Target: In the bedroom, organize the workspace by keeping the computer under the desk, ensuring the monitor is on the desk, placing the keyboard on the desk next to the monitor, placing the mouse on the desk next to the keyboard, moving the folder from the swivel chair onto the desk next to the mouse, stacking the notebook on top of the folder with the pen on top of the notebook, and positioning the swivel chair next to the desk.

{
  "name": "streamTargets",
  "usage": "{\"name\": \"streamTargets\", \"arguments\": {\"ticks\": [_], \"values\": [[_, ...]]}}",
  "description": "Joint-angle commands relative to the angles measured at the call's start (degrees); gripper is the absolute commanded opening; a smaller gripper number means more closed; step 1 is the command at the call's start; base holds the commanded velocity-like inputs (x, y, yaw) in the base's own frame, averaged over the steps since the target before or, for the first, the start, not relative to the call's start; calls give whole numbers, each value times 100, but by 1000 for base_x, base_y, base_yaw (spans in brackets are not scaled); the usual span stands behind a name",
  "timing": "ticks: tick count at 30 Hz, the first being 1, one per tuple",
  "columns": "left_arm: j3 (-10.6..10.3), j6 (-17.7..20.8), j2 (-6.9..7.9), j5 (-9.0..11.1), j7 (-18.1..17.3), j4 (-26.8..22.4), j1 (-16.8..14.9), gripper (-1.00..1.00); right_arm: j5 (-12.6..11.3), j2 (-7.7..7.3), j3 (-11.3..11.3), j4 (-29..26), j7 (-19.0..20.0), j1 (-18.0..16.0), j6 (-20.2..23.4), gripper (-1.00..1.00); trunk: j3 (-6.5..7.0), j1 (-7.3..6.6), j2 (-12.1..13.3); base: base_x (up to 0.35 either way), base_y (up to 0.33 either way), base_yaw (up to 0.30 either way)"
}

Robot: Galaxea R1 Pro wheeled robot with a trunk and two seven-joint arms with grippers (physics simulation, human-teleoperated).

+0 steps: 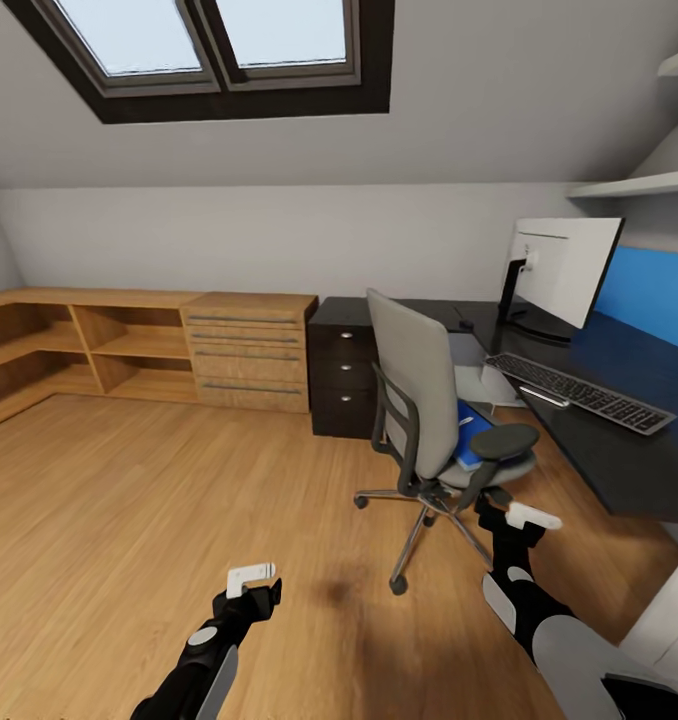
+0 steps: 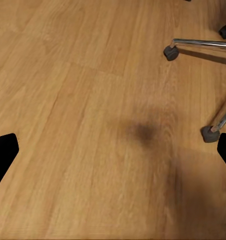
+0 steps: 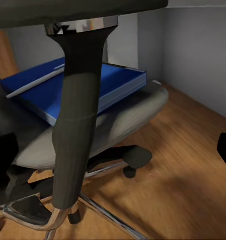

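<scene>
Right hand beside swivel chair, unlabelled blue folder aboard.

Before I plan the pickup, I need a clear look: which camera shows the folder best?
The right wrist view: the folder lies large on the swivel chair seat, partly behind an armrest post. The head view shows a blue sliver behind the chair's back. The left wrist view looks at floor and castors.

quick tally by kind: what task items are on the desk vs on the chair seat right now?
On the desk:
monitor: 1
keyboard: 1
On the swivel chair seat:
blue folder: 1
thin white pen-like stick on top of the folder: 1
Total: 4
</scene>
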Motion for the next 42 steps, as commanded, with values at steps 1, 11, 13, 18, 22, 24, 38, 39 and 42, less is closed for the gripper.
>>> {"name": "streamTargets", "arguments": {"ticks": [1,11,13,18,22,24,38,39,42], "values": [[-10,30,2,57,30,10,-1,100,-34,-2,16,2,-4,-4,-22,100,-7,-1,-2,42,-48,30],[-10,30,4,55,33,47,-1,100,-34,-5,16,2,-21,-4,-22,100,-11,-1,-2,76,-114,11],[-10,30,4,55,33,50,-1,100,-34,-6,15,2,-23,-4,-22,100,-11,-1,-2,31,-47,2],[-10,30,4,55,33,53,-1,100,-34,-5,20,6,-24,-2,-22,100,-11,-1,-2,12,-18,1],[-10,30,4,55,33,54,-1,100,-34,-9,20,7,-27,-2,-22,100,-11,-1,-2,4,-14,0],[-10,30,4,55,33,54,-1,100,-34,-10,18,7,-26,-3,-22,100,-11,-1,-2,2,-52,0],[-3,30,11,50,33,54,-1,100,-34,-4,23,16,-25,-3,-22,100,-11,-1,-2,0,-46,0],[-3,30,11,49,33,54,-1,100,-34,-4,23,16,-25,-3,-22,100,-11,-1,-2,0,-183,0],[-2,30,12,52,33,54,-1,100,-34,-3,23,16,-25,-4,-22,100,-11,-1,-2,0,-188,0]]}}
